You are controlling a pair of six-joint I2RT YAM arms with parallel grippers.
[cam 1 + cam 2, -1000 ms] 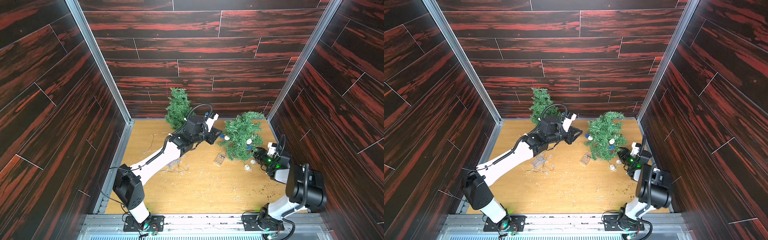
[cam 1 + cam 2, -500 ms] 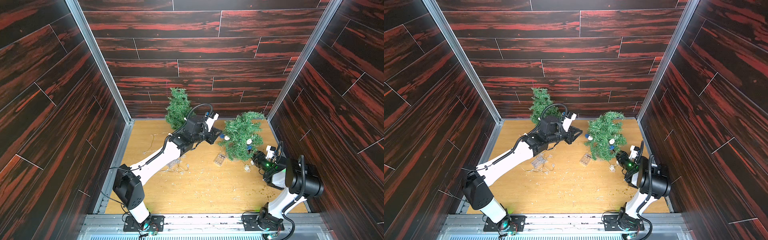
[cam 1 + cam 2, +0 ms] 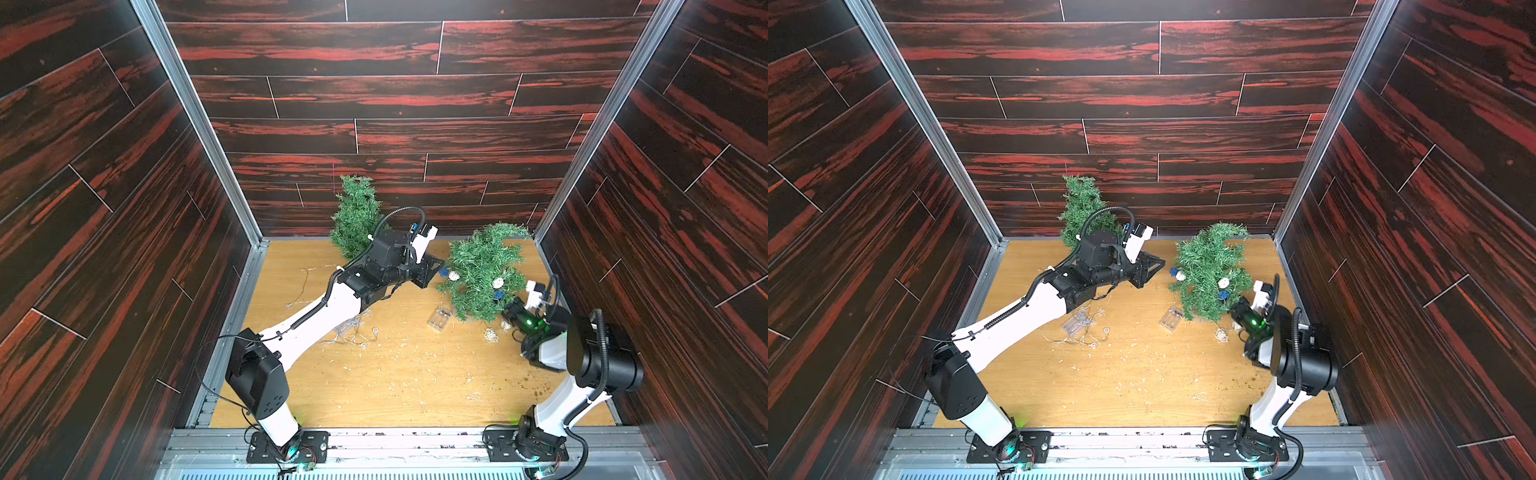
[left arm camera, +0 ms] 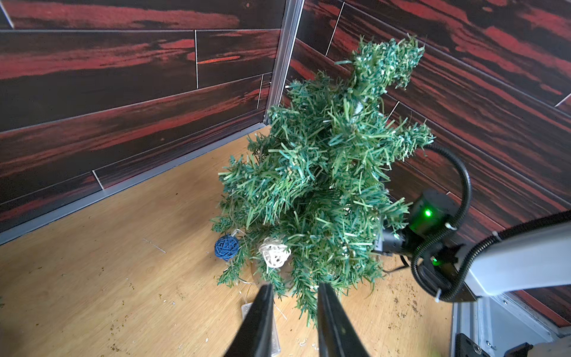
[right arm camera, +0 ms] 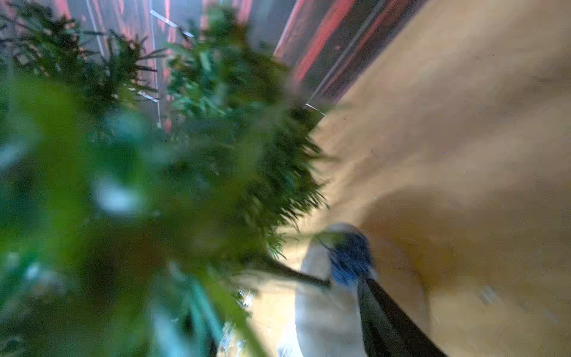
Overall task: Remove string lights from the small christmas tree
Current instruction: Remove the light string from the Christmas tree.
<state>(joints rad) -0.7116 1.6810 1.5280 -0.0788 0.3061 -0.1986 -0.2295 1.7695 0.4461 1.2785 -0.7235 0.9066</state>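
Just beyond left gripper [image 4: 295,309], narrowly parted, empty, string lights [image 4: 274,254] on tree [image 4: 315,185], right gripper [image 3: 1239,309] partly open

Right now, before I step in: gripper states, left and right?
Left gripper: open, narrow gap, nothing held.
Right gripper: partly open, beside the tree.

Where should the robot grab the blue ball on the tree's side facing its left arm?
Pinch the blue woven ball across its round middle, coming from the left hand's side. It sticks out past the tree's lowest branches, beside the white woven ball, so needles likely won't get in the way.
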